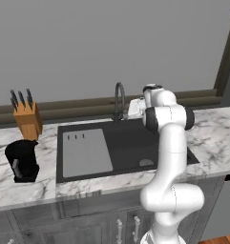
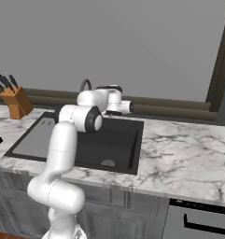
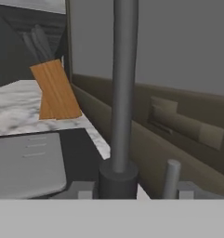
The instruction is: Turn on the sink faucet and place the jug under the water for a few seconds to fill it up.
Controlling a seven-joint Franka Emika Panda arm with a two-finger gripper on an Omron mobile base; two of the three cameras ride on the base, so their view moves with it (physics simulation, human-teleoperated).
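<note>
The sink faucet (image 1: 119, 101) is a thin dark gooseneck behind the black sink (image 1: 130, 143). In the hand view its stem (image 3: 122, 93) fills the middle and its small lever (image 3: 171, 178) stands just right of the base. My gripper (image 1: 128, 110) is level with the faucet's lower part, at its right side, and points left. It is open (image 3: 136, 193), with the faucet base and lever between its spread fingertips (image 3: 84, 189). The black jug (image 1: 22, 160) stands on the counter far to the left of the sink. The water is out of view.
An orange-brown knife block (image 1: 26, 119) stands behind the jug near the wall. A grey drainboard (image 1: 85, 152) covers the sink's left part. A low ledge (image 1: 78, 107) runs along the wall behind the faucet. Marble counter (image 2: 179, 149) stretches right of the sink.
</note>
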